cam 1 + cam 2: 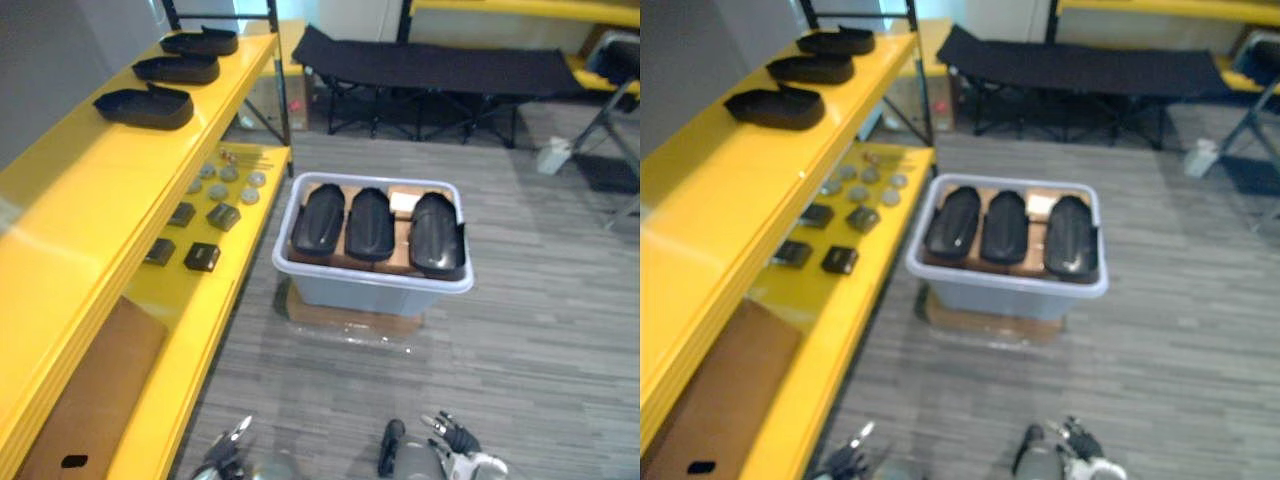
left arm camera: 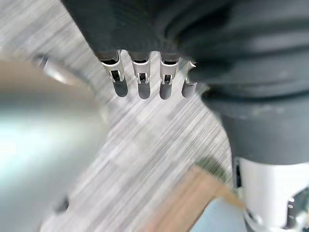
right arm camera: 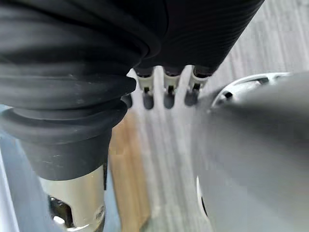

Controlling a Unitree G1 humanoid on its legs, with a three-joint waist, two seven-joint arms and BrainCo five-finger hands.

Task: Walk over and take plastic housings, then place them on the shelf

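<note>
Grey bin (image 1: pixel 372 288) sits on the floor on a cardboard sheet (image 1: pixel 350 320). Three black plastic housings (image 1: pixel 369 224) lie in it side by side, long axis pointing away from the robot. They look domed side up, on a brown liner.

The yellow shelf (image 1: pixel 120 180) runs along the bin's left. Three more housings (image 1: pixel 145 106) are already on its top deck, beyond the bin's far end. The lower deck just left of the bin carries small dark blocks (image 1: pixel 203 257) and grey discs (image 1: pixel 228 180).

Left hand (image 1: pixel 228 448) and right hand (image 1: pixel 455 440) are both low, well short of the bin's near wall. In the wrist views the left fingers (image 2: pixel 140 82) hang straight and the right fingers (image 3: pixel 167 92) do the same, with just floor past them. Both are relaxed open and carrying nothing.

My read:
- **Progress:** the approach isn't finished, so close on the bin before any reach.
- **Handling:** thin moulded shells, probably light and stiff. The gloss suggests they're slippery.
- **Grip:** the smooth dome gives no pinch point, so span the narrow width, thumb on one long edge and fingers on the other.
- **Where to start:** the end nearest the bin's front wall. The gaps between neighbours look tight for fingertips.
- **Force:** go easy on the squeeze, since a thin shell may flex and pop out.
</note>
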